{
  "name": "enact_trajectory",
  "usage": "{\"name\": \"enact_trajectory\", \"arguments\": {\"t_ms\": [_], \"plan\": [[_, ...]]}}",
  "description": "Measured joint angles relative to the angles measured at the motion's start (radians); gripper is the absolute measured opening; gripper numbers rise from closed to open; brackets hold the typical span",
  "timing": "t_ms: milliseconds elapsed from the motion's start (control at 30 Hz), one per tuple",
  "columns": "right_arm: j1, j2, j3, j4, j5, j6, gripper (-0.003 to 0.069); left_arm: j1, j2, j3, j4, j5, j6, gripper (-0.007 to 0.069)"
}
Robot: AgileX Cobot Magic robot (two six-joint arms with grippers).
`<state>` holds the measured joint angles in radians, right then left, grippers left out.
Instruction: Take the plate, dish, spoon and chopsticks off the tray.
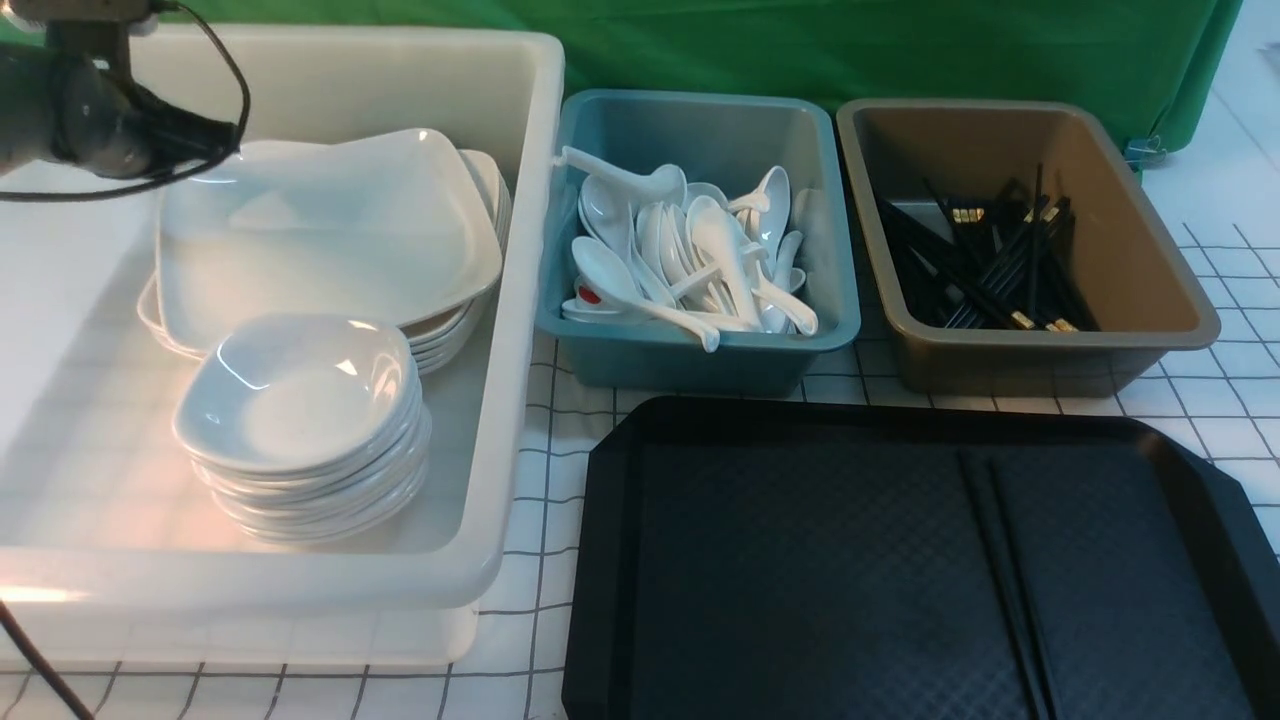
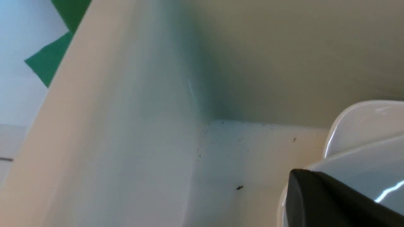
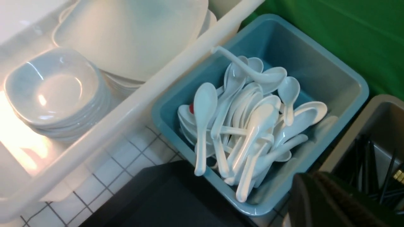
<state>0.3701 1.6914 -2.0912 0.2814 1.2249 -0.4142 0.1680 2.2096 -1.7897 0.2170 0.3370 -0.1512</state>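
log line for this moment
tray: only chopsticks on it | plate: in white tub | left gripper: at plate edge | right gripper: shut

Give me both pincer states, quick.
Left pincer: closed, cannot tell if it holds anything; one finger lies at the plate rim.
Right pincer: closed, nothing seen in it.
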Motion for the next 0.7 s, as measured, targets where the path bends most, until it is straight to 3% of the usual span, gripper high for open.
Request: {"name": "enact_trajectory", "arguments": {"t_ms": [233, 367, 500, 700], "plan": [[0.005, -0.010, 0.000, 0.003, 0.000, 0.000, 0.0010, 0.000, -0.106, 0.000, -0.225, 0.371, 0.178, -0.0003], [0.022, -0.013, 0.000, 0.010, 0.000, 0.000, 0.0010, -0.001, -0.175, 0.000, -0.409, 0.604, 0.341, -0.0003], [0.031, -0.013, 0.000, 0.015, 0.000, -0.004, 0.0010, -0.002, -0.214, 0.016, -0.363, 0.776, 0.351, -0.0003], [0.031, -0.013, 0.000, 0.015, -0.006, -0.004, 0.0010, -0.001, -0.301, 0.155, -0.327, 0.819, 0.304, -0.0003]]}}
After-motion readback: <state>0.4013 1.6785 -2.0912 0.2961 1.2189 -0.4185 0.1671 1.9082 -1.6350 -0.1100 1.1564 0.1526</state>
